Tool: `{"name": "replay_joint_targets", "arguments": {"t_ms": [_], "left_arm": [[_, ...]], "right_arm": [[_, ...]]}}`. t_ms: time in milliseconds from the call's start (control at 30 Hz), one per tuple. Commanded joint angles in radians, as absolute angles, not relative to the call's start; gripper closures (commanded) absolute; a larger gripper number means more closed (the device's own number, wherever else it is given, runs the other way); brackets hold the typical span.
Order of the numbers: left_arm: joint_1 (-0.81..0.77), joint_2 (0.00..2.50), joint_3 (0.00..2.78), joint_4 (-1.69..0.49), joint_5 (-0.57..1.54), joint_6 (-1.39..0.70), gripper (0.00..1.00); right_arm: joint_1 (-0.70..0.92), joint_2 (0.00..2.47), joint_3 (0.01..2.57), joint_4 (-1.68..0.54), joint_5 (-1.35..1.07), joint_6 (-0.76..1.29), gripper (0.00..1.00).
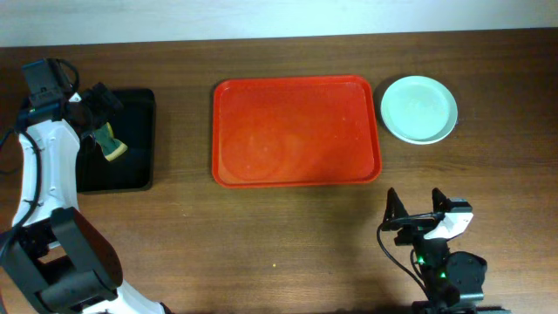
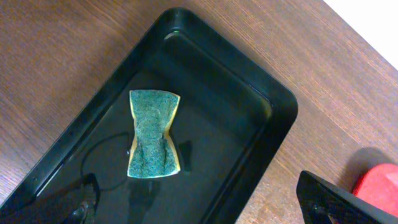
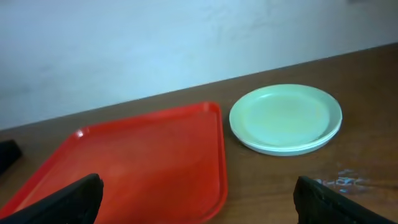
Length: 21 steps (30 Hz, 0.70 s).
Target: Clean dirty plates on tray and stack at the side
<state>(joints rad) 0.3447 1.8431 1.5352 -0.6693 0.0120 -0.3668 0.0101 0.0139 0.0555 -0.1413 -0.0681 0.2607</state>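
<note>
- Bare tray (image 1: 296, 131), no plates on it.
- Plates (image 1: 419, 108) stacked just right of tray, mint on top, no smear visible.
- Sponge (image 2: 152, 134) down in black tray (image 2: 261, 118).
- Left gripper (image 2: 199, 206) spread wide above sponge, empty.
- Right gripper (image 1: 417, 208) spread too, empty.
- Looks finished.

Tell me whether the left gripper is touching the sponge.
Apart. The left wrist view shows the sponge lying in the black tray, with bare floor between it and the fingers of the left gripper.

Left gripper (image 2: 205, 206), right gripper (image 3: 202, 202): jaws spread wide, empty.
</note>
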Motion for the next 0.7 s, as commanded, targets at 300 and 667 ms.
{"name": "replay_joint_targets", "arguments": {"t_ms": [300,667], "left_arm": [[0.348,1.848,1.537,-0.668,0.015,-0.369,0.01],[0.348,1.848,1.537,-0.668,0.015,-0.369,0.01]], "right_arm": [[0.019,0.003,0.006,-0.079,-0.013,0.213,0.01],[0.02,0.003,0.006,-0.079,-0.014,0.214,0.01]]}}
